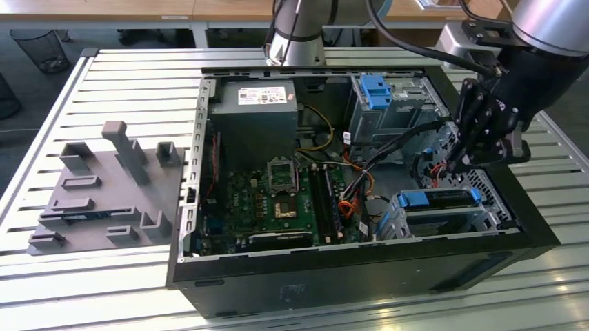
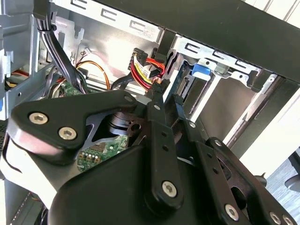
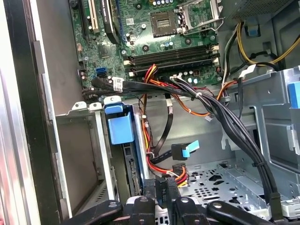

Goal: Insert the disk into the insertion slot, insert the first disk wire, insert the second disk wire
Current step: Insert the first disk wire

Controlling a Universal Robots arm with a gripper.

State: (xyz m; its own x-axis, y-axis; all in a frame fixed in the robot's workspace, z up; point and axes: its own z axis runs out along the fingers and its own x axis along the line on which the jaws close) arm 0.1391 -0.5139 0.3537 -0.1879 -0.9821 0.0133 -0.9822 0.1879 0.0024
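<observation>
The disk [image 1: 438, 198] sits in the insertion slot [image 1: 405, 222], at the near end of the computer case [image 1: 368, 289] on the exterior view's right. Its blue carrier rail is uppermost and level with the cage top. That rail runs across the exterior view from left to right, so I judge the long axis to lie that way. The side facing the far cabling looks like the connector side, though this cannot be confirmed. The gripper [image 1: 456, 165] hangs just beyond the disk on the far side. In the second wrist view its fingers are drawn almost together, and they are beside, but not yet pinching, the plug end of a disk wire [image 2: 146, 70] made of red, yellow and black strands. A black cable [image 3: 185, 151] with a blue tab hangs loose nearby. In my assessment the disk is rigid, fairly heavy and sensitive to shock, and is best handled by its carrier. The wire strands are soft and springy and the plug is hard and small, so any hold belongs on the plug body, not on the strands.
</observation>
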